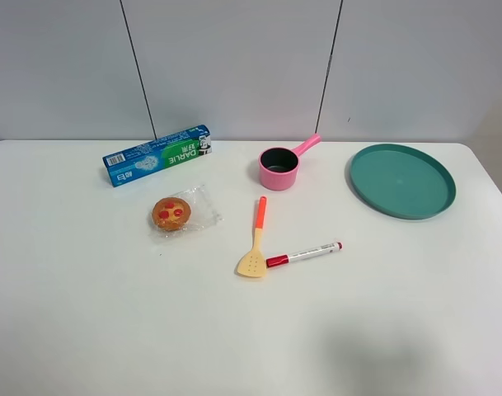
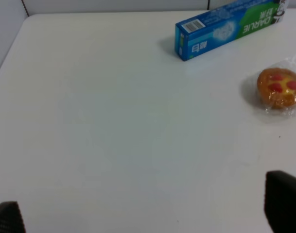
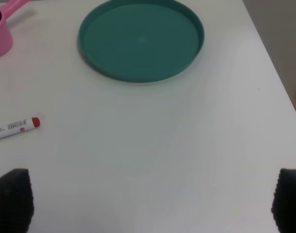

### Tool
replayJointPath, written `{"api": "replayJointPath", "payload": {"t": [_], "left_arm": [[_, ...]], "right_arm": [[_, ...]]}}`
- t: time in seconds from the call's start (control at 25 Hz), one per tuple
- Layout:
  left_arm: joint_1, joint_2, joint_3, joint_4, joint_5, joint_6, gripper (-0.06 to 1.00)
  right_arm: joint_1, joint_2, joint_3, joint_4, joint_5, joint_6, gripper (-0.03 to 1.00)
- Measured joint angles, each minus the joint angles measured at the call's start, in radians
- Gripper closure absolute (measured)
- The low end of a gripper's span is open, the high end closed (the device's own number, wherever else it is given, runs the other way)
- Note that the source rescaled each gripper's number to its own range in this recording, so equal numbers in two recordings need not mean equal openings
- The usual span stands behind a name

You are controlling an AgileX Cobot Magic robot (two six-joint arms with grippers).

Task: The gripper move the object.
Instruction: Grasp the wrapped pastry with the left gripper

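The pastry (image 1: 171, 213) is small, round and orange-brown with red spots, sealed in a crinkly clear wrapper, lying on the white table left of centre. It also shows in the left wrist view (image 2: 280, 87). No arm shows in the exterior high view. My left gripper (image 2: 148, 213) is open and empty, its black fingertips (image 2: 284, 206) far apart, well short of the pastry. My right gripper (image 3: 150, 201) is open and empty, its fingertips (image 3: 11, 199) wide apart over bare table near the green plate.
A blue and green toothpaste box (image 1: 157, 154) lies behind the pastry. A pink saucepan (image 1: 281, 167), an orange spatula (image 1: 255, 241) and a red marker (image 1: 303, 254) sit mid-table. A round green plate (image 1: 401, 180) lies at the right.
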Motion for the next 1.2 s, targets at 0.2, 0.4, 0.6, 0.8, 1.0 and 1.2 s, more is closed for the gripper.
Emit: {"api": "replayJointPath", "payload": {"t": [0.2,0.4,0.6,0.8,1.0,1.2], "left_arm": [[0.0,0.0,0.0,0.0,0.0,0.0,-0.06],[0.0,0.0,0.0,0.0,0.0,0.0,-0.06],[0.0,0.0,0.0,0.0,0.0,0.0,-0.06],[0.0,0.0,0.0,0.0,0.0,0.0,-0.06],[0.0,0.0,0.0,0.0,0.0,0.0,-0.06],[0.0,0.0,0.0,0.0,0.0,0.0,-0.06]], "right_arm": [[0.0,0.0,0.0,0.0,0.0,0.0,-0.03],[0.0,0.0,0.0,0.0,0.0,0.0,-0.03],[0.0,0.0,0.0,0.0,0.0,0.0,-0.03],[0.0,0.0,0.0,0.0,0.0,0.0,-0.03],[0.0,0.0,0.0,0.0,0.0,0.0,-0.03],[0.0,0.0,0.0,0.0,0.0,0.0,-0.03]]}}
